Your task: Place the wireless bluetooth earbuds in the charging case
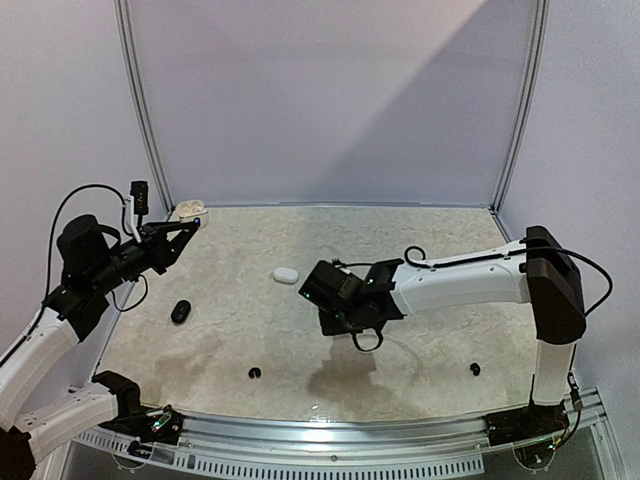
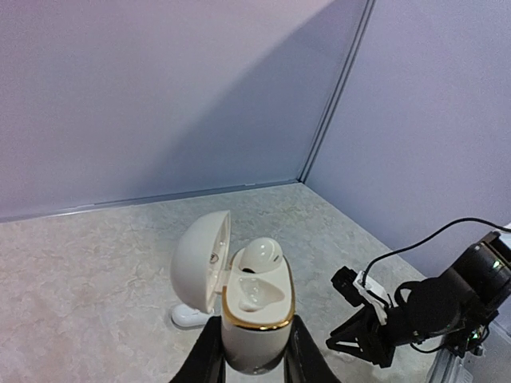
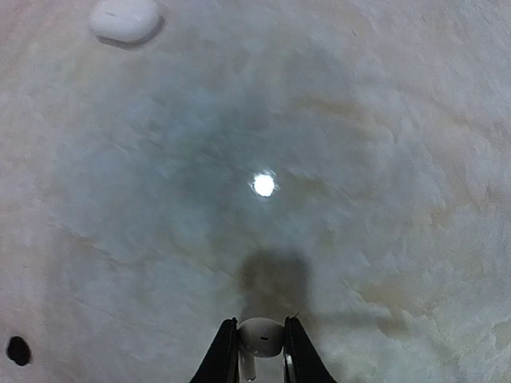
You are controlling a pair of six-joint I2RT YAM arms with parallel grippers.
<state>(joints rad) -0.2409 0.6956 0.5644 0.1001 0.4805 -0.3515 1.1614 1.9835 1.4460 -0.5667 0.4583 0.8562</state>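
Observation:
My left gripper (image 2: 254, 329) is shut on an open white charging case with a gold rim (image 2: 255, 319), held upright above the table's far left (image 1: 190, 211). One white earbud (image 2: 262, 254) sits in the case's far socket; the near socket (image 2: 254, 294) is empty. My right gripper (image 3: 260, 325) is shut on a white stemmed earbud (image 3: 260, 338), stem down, above bare table near the middle (image 1: 342, 315). Two round black earbuds lie on the table, one front centre (image 1: 255, 373) and one front right (image 1: 475, 369).
A closed white case (image 1: 285, 273) lies mid-table, left of my right gripper; it also shows in the right wrist view (image 3: 126, 20). A black case (image 1: 180, 312) lies at the left. Grey walls enclose the back and sides.

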